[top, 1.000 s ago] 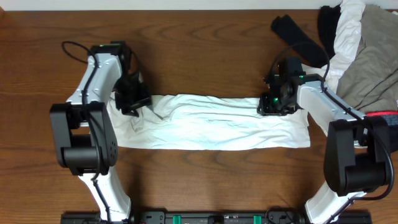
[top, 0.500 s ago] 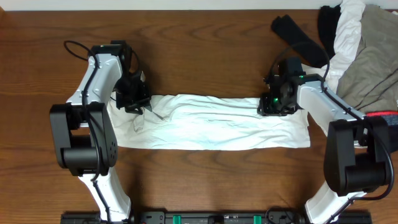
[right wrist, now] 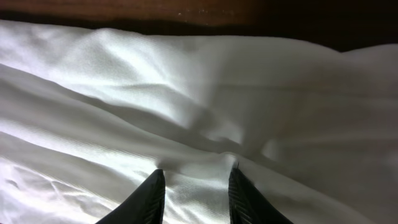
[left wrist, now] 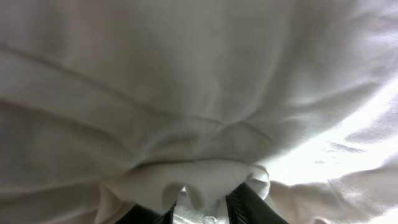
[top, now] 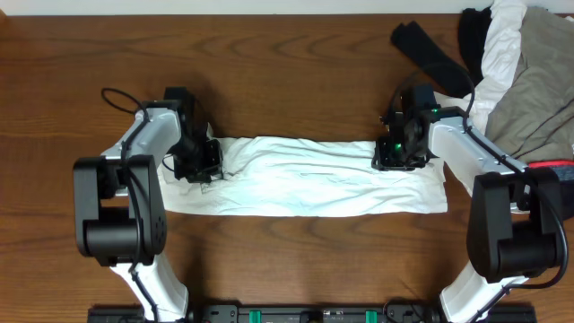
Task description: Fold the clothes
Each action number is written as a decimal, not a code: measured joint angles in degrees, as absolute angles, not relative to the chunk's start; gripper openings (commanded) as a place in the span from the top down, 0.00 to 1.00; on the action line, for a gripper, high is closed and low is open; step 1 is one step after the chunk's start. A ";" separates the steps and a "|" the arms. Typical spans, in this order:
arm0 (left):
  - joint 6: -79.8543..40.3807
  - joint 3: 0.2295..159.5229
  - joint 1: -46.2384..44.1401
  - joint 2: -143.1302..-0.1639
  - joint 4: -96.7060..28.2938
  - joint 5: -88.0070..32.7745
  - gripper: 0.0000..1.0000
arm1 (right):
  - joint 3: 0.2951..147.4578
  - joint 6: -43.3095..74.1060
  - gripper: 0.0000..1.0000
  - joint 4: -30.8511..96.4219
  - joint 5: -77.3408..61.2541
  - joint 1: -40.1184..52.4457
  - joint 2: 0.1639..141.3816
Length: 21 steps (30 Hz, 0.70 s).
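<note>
White shirt (top: 305, 175): lying as a long band across the counter (top: 287, 72). Left hand (top: 199, 161): having just narrowed, now part open around bunched cloth. Right hand (top: 395, 152): resting part open on the cloth. Neither end secured, the next fold is not looking ready.

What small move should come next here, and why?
Probably open the left gripper wider. The left gripper and right gripper are each part open on the white shirt, which lies as a long strip.
</note>
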State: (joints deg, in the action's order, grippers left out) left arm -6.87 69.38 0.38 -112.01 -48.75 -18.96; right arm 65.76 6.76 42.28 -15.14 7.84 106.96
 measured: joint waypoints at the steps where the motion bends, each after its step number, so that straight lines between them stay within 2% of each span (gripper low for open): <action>1: -7.11 69.04 0.38 -111.74 -48.36 -19.03 0.69 | 65.76 6.79 0.68 42.35 -15.14 7.84 106.96; 12: -7.51 68.73 0.32 -109.40 -49.95 -19.11 0.68 | 65.76 6.90 0.73 42.37 -15.11 7.84 106.96; 16: -7.40 68.84 0.25 -101.82 -50.50 -19.05 0.45 | 65.91 6.96 0.73 42.94 -15.11 7.66 106.96; 21: -7.70 70.13 0.25 -91.68 -50.52 -18.20 0.38 | 68.40 7.99 0.73 46.57 -15.11 5.78 105.89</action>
State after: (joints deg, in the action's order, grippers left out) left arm -7.70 70.13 0.25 -91.68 -50.52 -18.20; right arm 68.40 7.99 46.57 -15.11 5.78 105.89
